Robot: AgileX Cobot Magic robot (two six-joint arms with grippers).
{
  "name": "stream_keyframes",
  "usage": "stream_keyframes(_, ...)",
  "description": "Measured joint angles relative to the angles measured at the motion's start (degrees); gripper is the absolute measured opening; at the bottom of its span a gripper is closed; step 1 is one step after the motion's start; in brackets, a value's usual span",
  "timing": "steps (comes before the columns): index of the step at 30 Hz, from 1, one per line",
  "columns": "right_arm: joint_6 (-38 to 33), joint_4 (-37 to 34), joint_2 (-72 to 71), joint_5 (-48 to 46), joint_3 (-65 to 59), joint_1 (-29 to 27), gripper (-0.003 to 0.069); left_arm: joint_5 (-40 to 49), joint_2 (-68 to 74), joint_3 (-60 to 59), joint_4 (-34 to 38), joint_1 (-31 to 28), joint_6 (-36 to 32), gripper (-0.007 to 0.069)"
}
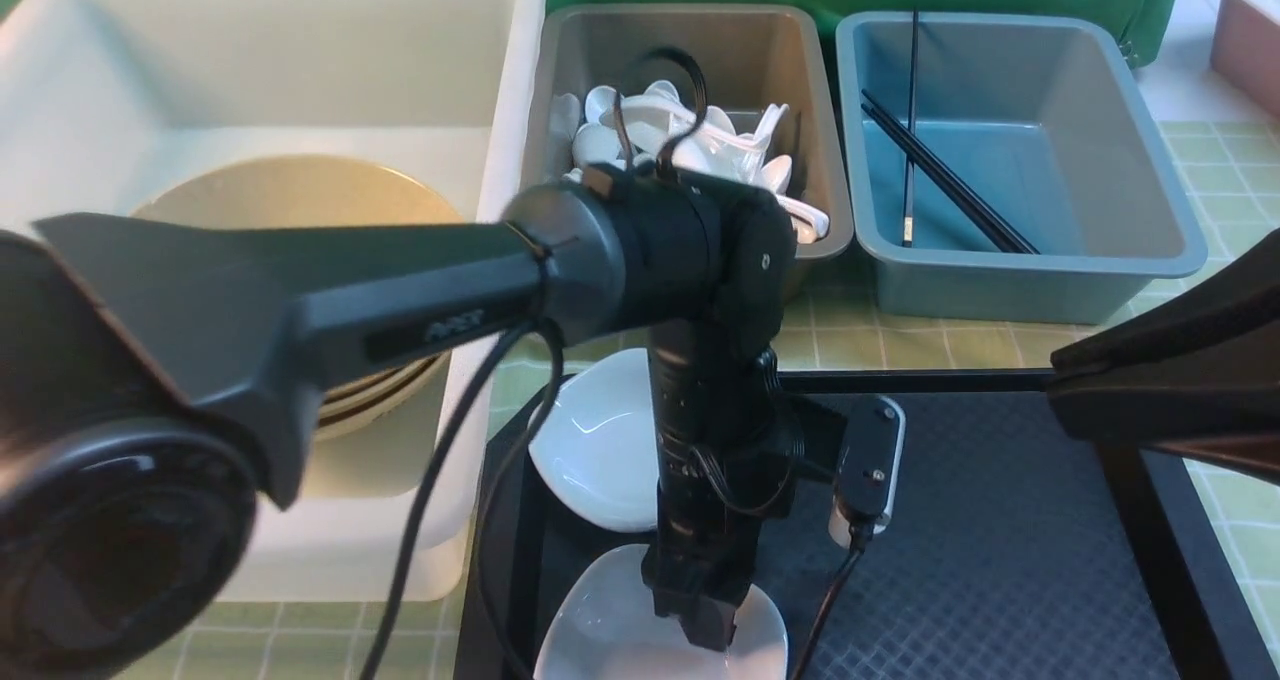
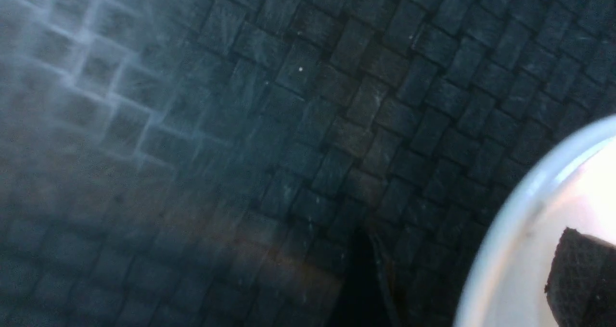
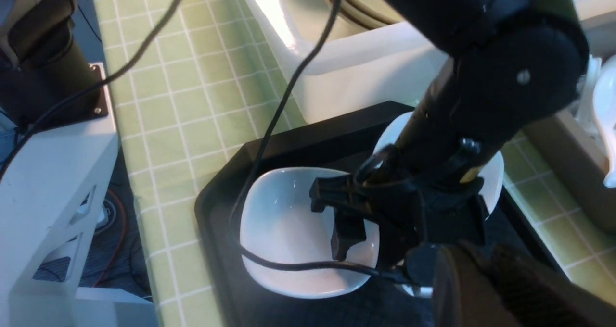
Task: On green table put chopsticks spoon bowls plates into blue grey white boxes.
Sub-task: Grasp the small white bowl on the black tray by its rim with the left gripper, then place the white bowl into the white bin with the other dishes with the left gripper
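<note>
I note the green table carrying three boxes in a row along its far side. The white box, the largest, stands at the left. In front of the boxes lies the black tray. The blue box stands at the right and the grey box between the other two.

The tan bowls sit stacked inside the white box. Two white plates are on the tray's left part. The far plate overlaps the tray's back left corner, and the near plate lies just in front of it.

The left gripper points down at the near plate. Its jaws are apart and straddle the rim, one finger inside the dish. The right gripper shows at the right edge, its jaws nearly shut.

The chopsticks lie in the blue box. The spoons are heaped in the grey box.
</note>
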State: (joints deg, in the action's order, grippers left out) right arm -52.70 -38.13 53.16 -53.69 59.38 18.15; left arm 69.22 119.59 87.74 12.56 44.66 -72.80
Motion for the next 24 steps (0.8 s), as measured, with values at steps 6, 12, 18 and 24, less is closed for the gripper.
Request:
stream_keyframes(6, 0.00, 0.00, 0.00, -0.27, 0.00, 0.00, 0.0098, -0.21, 0.70, 0.59, 0.50, -0.17, 1.25, 0.0274)
stream_keyframes(12, 0.00, 0.00, 0.00, -0.27, 0.00, 0.00, 0.0099, 1.46, 0.94, 0.59, 6.15, -1.80, 5.98, 0.0059)
stream_keyframes(18, 0.12, 0.00, 0.00, -0.27, 0.00, 0.00, 0.0100, 0.97, 0.74, 0.59, 10.37, -4.61, 8.61, 0.0045)
stream_keyframes(24, 0.20, 0.00, 0.00, -0.32, 0.00, 0.00, 0.0100, 0.22, -3.23, 0.54, 13.65, -6.60, 11.58, 0.0015)
